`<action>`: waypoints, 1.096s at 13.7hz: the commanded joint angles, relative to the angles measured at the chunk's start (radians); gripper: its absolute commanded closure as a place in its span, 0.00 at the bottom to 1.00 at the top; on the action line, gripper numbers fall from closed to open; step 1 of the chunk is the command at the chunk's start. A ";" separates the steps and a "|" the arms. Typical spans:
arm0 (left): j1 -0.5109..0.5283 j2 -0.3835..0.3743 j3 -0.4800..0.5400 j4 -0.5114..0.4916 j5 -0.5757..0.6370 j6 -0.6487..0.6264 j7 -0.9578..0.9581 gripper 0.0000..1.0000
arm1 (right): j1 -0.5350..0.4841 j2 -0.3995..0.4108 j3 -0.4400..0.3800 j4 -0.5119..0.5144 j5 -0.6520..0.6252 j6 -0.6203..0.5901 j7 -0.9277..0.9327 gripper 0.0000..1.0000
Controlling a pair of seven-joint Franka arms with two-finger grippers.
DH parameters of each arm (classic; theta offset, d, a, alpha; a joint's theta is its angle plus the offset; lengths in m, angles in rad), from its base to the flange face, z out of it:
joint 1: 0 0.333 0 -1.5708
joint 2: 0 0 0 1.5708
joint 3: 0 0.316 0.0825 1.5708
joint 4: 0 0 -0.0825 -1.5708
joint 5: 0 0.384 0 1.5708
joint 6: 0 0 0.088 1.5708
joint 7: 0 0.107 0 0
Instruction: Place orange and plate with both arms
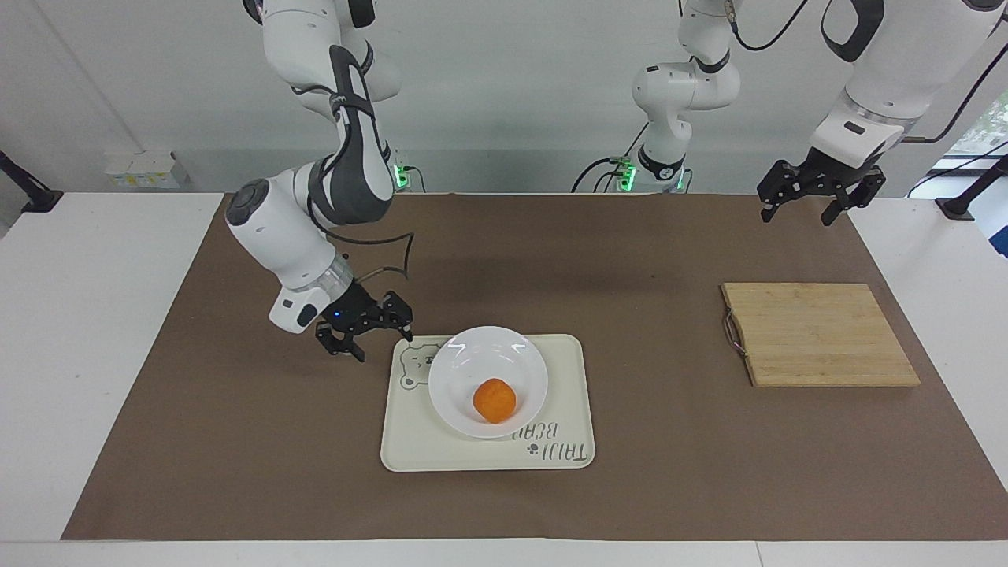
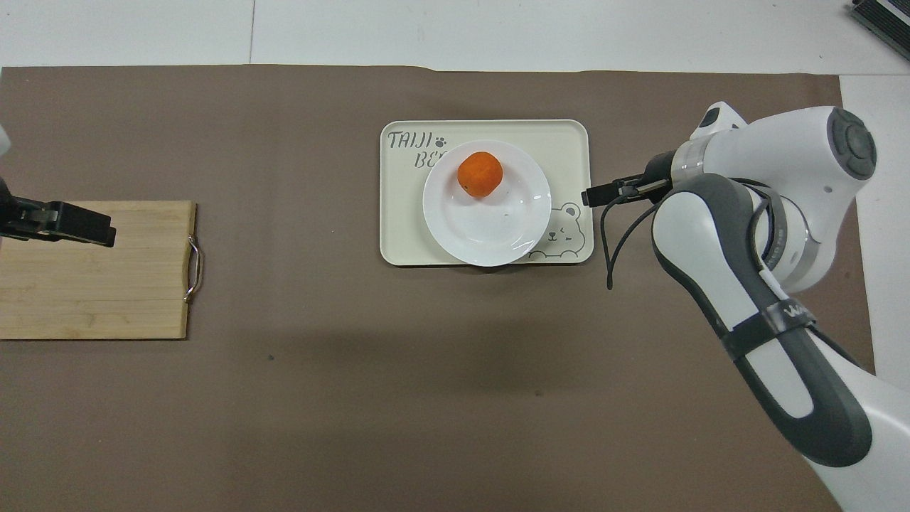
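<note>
Placement looking done: orange (image 1: 494,400) sitting in plate (image 1: 465,366), plate resting on cream tray (image 1: 563,354). Right claw (image 1: 365,324) hanging spread and empty just beside tray. Left claw (image 1: 811,191) waiting spread, empty, above table edge near cutting board (image 1: 819,335). Next: right arm clearing off.

you see the orange (image 1: 494,400) sitting in the white plate (image 1: 488,381), which rests on the cream tray (image 1: 486,453) with the bear drawing. your right gripper (image 1: 381,336) hangs over the brown mat (image 1: 630,260) just beside the tray's corner, fingers (image 1: 406,333) spread and empty. your left gripper (image 1: 795,213) waits, fingers apart, high over the counter (image 1: 94,315) near the wooden cutting board (image 1: 819,335).
</note>
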 commanded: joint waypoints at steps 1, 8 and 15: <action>0.006 -0.001 0.000 0.011 -0.011 -0.020 0.008 0.00 | 0.000 -0.079 0.002 -0.017 -0.115 -0.111 0.177 0.00; 0.006 -0.001 0.000 0.011 -0.011 -0.020 0.008 0.00 | -0.082 -0.192 0.003 -0.020 -0.242 -0.343 0.421 0.00; 0.008 -0.001 0.000 0.011 -0.011 -0.020 0.008 0.00 | -0.131 -0.253 0.002 -0.017 -0.341 -0.388 0.391 0.00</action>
